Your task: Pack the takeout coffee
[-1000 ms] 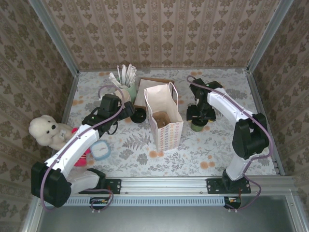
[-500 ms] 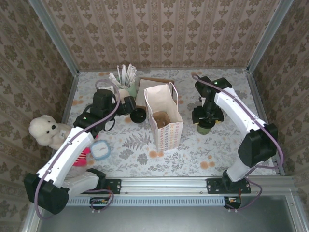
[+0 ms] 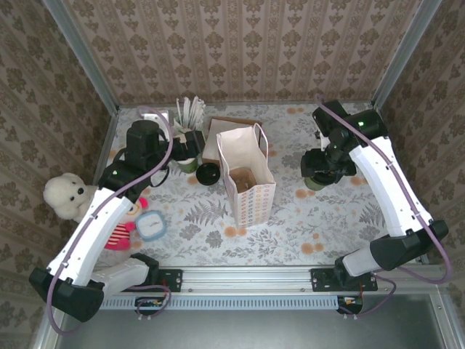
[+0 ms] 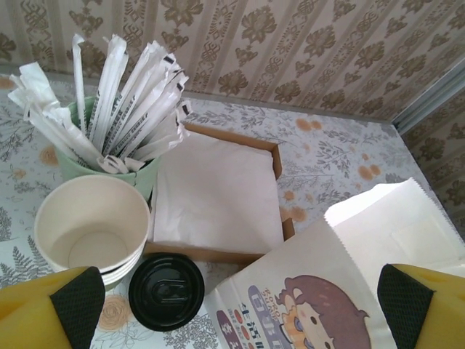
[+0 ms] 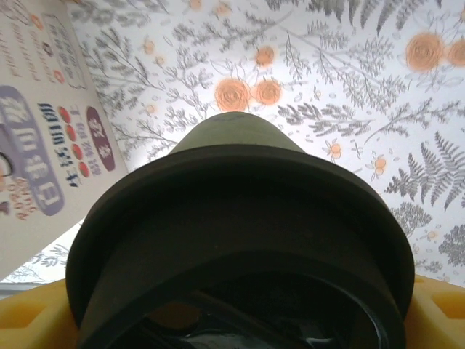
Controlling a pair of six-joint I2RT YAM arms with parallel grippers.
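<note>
right gripper (image 3: pixel 320 171): clenched on the takeout coffee (image 5: pixel 240 218), one yellow finger at each side of the black lid. the olive-green cup points away from the wrist camera toward the floral surface (image 3: pixel 203 225). whether its base touches the surface cannot be told. seen from above, the cup sits to the right of the paper bag (image 3: pixel 247 174), apart from it and outside it. in the right wrist view, the bag's printed side stands close by at the left of the cup.

left gripper (image 4: pixel 236 305): released, its jaws spread wide with nothing between them, hovering to the left of the bag and beyond its rear corner. below it, a loose black lid (image 4: pixel 166 291) lies on the surface just beside the bag's left side. a stack of lidless cream cups (image 4: pixel 91 229) stands next to that lid, farther from the bag. a green cup of wrapped straws (image 4: pixel 109 94) stands behind the stack. a cardboard tray of white napkins (image 4: pixel 218 193) lies directly behind the bag. the bag stands upright with its mouth open. a teddy bear (image 3: pixel 65 196) sits well to the left of the bag.
</note>
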